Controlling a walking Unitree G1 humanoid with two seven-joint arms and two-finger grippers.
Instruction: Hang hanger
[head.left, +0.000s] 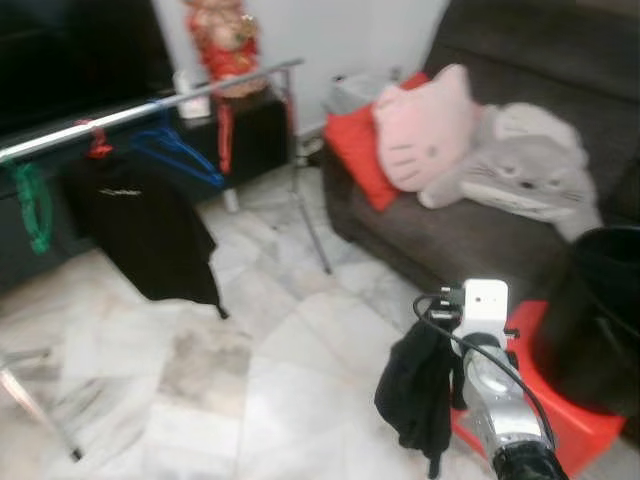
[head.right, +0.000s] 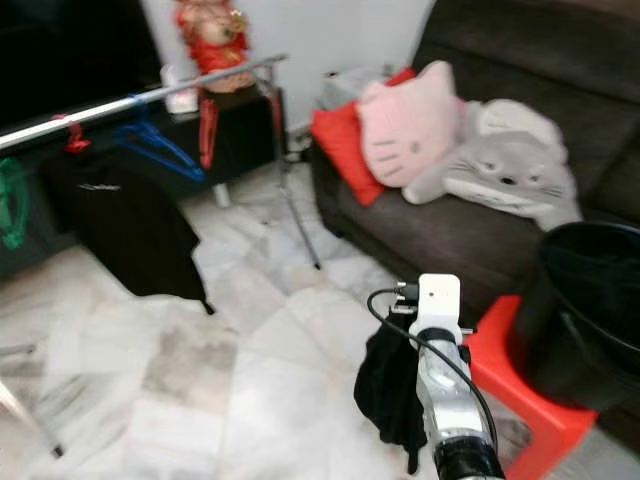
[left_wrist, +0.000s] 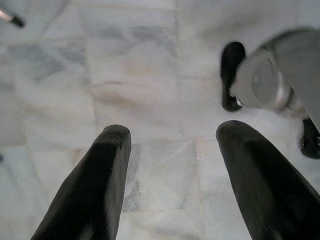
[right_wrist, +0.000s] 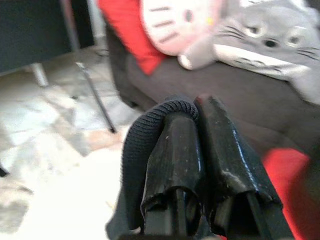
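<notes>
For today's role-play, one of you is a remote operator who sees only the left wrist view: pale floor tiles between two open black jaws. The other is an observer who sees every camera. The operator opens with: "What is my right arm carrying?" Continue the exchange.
Observer: The right gripper has its jaws shut on a black garment, which droops beside the arm.
Operator: Where is the rail?
Observer: The clothes rail stands ahead on the robot's left, well apart from the garment.
Operator: Is anything on it?
Observer: A black shirt on a red hanger, with a bare blue hanger and a green hanger either side.
</notes>
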